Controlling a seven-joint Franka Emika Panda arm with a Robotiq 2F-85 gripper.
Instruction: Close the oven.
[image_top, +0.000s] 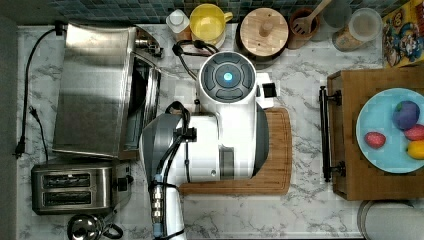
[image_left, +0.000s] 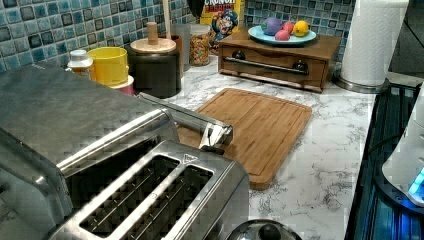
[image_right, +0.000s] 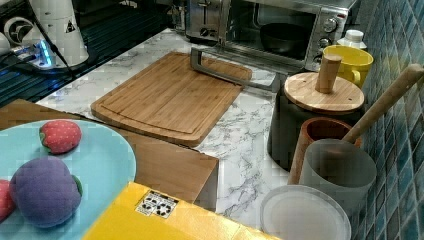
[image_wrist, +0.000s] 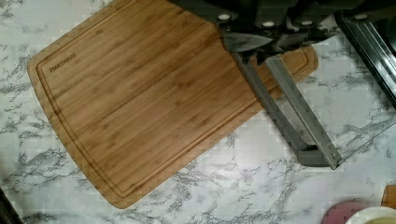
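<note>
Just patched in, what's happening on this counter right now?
The large brushed stainless-steel toaster oven stands with its glass door folded down flat, so it is not yet closed. The metal bar handle hangs over the marble counter and the end of the bamboo cutting board. The white robot arm hovers above that board.

Arm (image_top: 220, 130) over board (image_top: 280, 150), seemingly
</note>
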